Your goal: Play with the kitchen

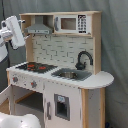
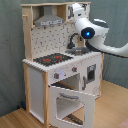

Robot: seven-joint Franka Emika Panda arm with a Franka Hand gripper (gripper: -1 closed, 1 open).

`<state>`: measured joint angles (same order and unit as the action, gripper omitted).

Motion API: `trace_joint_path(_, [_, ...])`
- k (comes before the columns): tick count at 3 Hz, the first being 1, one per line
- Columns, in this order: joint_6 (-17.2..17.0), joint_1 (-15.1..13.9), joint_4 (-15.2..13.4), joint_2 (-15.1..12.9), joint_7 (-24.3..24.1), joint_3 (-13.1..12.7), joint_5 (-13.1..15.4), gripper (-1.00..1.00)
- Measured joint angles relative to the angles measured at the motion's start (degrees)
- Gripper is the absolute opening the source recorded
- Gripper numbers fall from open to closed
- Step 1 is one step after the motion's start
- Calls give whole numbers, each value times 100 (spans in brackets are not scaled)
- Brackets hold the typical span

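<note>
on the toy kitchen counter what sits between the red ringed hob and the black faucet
The sink: in the first exterior view its basin lies between the hob and the faucet.

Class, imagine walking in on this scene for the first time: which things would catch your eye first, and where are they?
The tall white and wood toy kitchen fills both exterior views, its oven door hanging open at the bottom. The red-ringed hob sits beside the sink, and the robot arm hovers near the top shelf.

Arm: I see it raised high, reaching across.
Gripper (image 1: 13, 31): held up, tilted (fingers I can't read).
Wrist (image 2: 89, 31): blue light glowing.
</note>
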<state>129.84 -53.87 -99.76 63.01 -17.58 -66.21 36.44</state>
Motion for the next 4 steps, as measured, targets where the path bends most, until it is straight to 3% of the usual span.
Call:
trace_joint_path(2, [51,179,306,620,1014,-9,43,100])
trace_joint_path(3, [255,239,343,933,1471,-60,43,100])
trace_joint_path(4, [682,245,343,1230,1823,-206,43,100])
